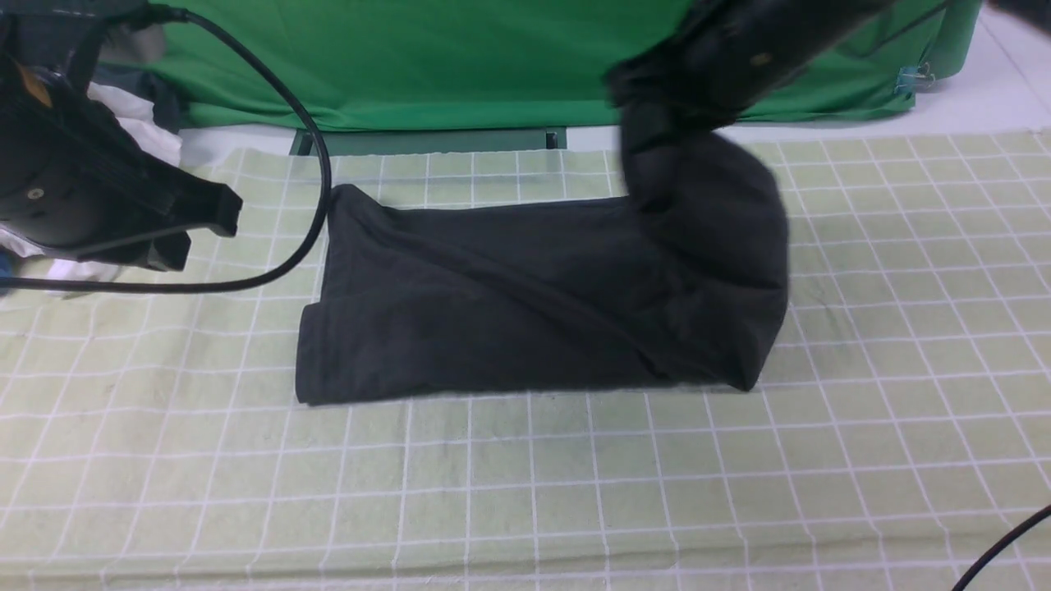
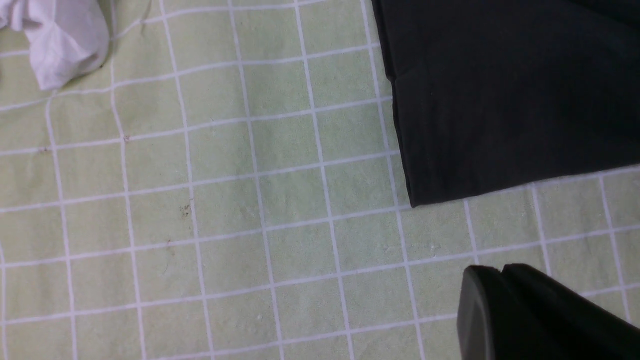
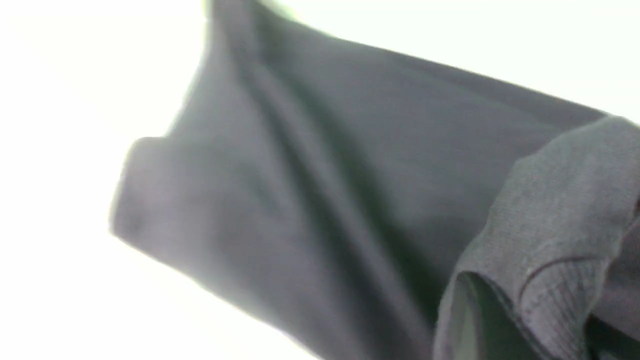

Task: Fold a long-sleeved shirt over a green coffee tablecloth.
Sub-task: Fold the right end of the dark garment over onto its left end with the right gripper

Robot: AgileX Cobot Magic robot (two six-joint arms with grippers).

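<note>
The long-sleeved shirt [image 1: 509, 304] lies as a black folded band across the green coffee tablecloth [image 1: 525, 484]; its logo and lettering are hidden. Its right end is lifted off the cloth, hanging from my right gripper [image 1: 653, 123], which is shut on it and wrapped in fabric. In the right wrist view the shirt [image 3: 325, 175] fills much of the frame and a ribbed hem drapes over the gripper [image 3: 525, 320]. My left gripper [image 1: 222, 209] hovers left of the shirt, shut on nothing. The left wrist view shows its fingertips [image 2: 480, 272] together above the tablecloth [image 2: 250, 200], near the shirt's corner [image 2: 500, 100].
A crumpled white garment [image 2: 65, 40] lies at the far left, partly behind my left arm [image 1: 135, 127]. A black cable [image 1: 316, 164] loops over the tablecloth's left side. The bright green backdrop [image 1: 460, 57] hangs along the back. Another cable [image 1: 1002, 542] crosses the front right corner.
</note>
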